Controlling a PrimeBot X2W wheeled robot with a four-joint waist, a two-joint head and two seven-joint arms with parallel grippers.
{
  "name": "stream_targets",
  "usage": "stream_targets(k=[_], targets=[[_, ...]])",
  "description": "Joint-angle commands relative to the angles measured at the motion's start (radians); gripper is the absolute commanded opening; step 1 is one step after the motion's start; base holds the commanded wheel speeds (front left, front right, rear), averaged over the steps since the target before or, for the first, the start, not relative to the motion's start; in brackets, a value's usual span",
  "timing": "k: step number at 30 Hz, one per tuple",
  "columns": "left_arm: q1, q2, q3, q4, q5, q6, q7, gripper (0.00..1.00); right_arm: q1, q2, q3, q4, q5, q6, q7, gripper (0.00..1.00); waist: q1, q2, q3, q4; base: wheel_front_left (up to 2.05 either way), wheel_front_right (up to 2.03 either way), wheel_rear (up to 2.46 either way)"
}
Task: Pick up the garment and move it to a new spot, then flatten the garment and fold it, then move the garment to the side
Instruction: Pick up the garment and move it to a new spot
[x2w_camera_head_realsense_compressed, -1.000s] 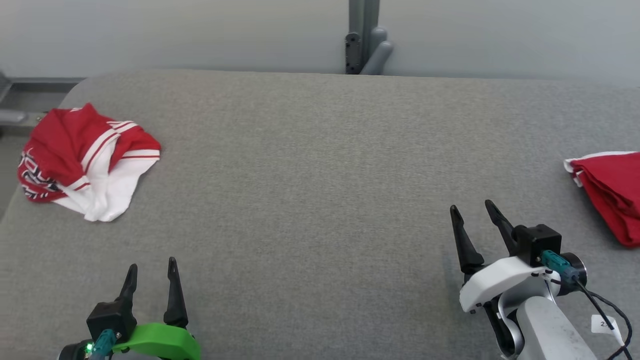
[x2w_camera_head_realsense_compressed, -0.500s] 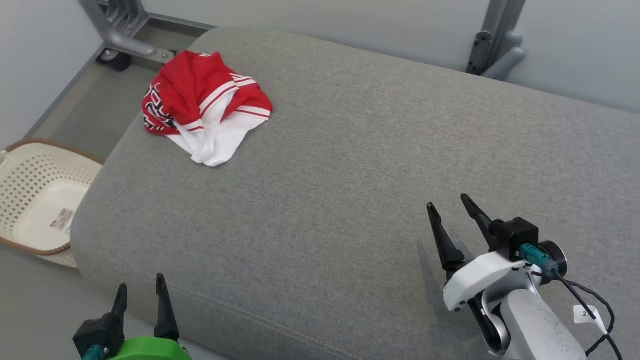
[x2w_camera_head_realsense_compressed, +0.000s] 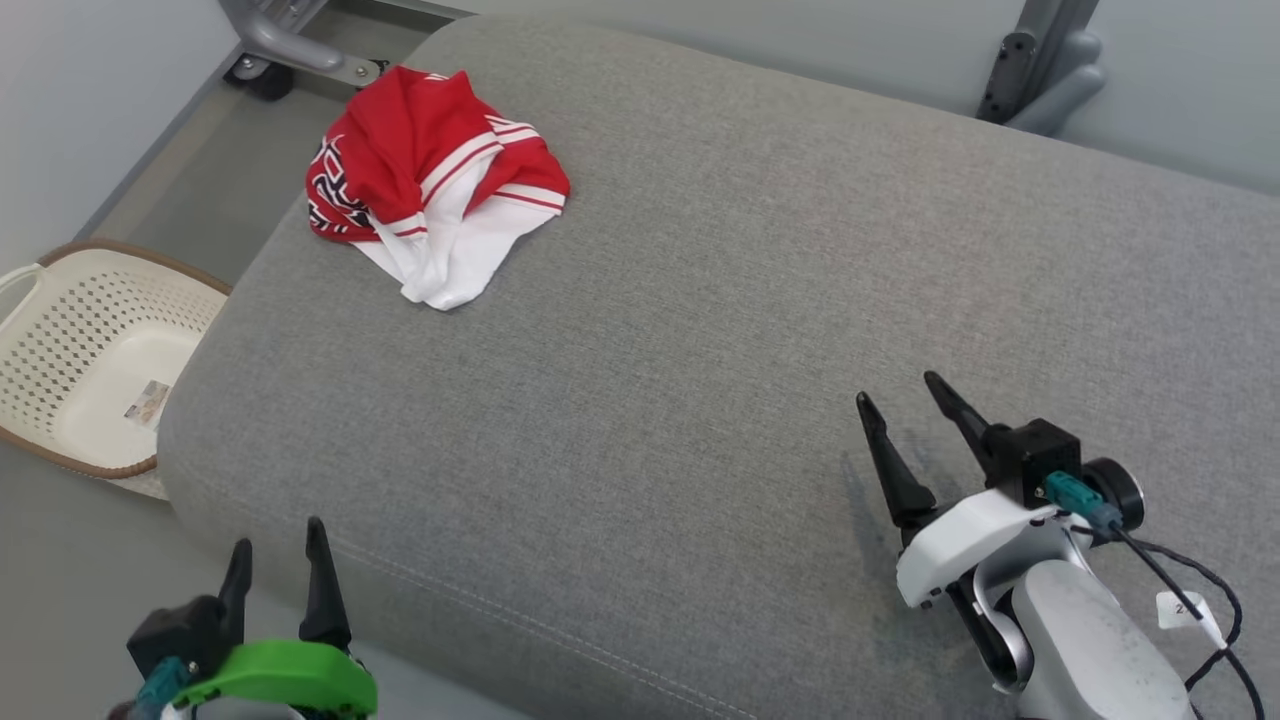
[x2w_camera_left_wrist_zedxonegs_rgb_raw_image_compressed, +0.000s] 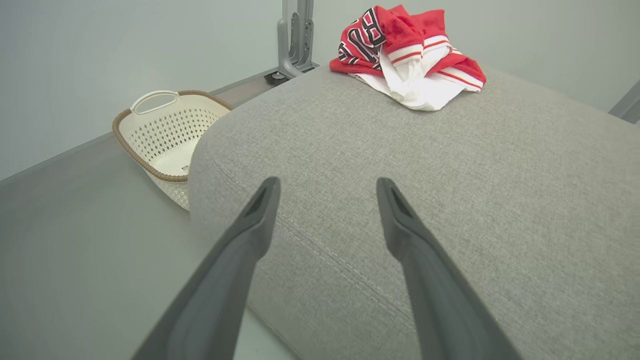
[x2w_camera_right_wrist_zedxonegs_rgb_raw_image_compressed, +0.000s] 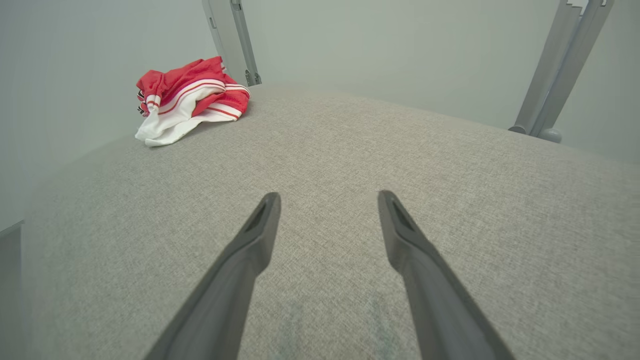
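- Head view: the crumpled red and white garment (x2w_camera_head_realsense_compressed: 430, 180) lies at the far left corner of the grey cushion (x2w_camera_head_realsense_compressed: 700, 300)
- The left gripper (x2w_camera_head_realsense_compressed: 278, 534) hangs at the cushion's near left edge, fingers spread and empty, with the garment well apart ahead of it
- The right gripper (x2w_camera_head_realsense_compressed: 897, 388) is over the cushion's near right part, fingers spread and empty, the garment far to its front left
- A cream basket (x2w_camera_head_realsense_compressed: 90, 330) stands on the floor beside the cushion's left end
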Motion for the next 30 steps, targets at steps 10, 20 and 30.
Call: stream_targets(k=[10,20,30], targets=[[-0.313,0.054,0.095,0.142,0.052,-0.09,0.0,1.0,-0.09,-0.079,0.025,-0.097,0.003,-0.001,-0.003,1.0,0.0,0.0,0.195,-0.162,0.0,0.0,0.0],[-0.59,0.188,0.084,0.365,0.013,-0.101,0.0,1.0,-0.151,-0.135,0.036,-0.199,0.013,-0.001,-0.003,1.0,0.0,0.0,0.325,-0.284,0.0,0.0,0.0],[-0.779,0.28,0.097,0.611,-0.047,-0.038,0.002,1.0,-0.158,-0.173,-0.015,-0.29,0.017,-0.001,-0.003,1.0,0.0,0.0,0.436,-0.387,0.0,0.0,0.0]])
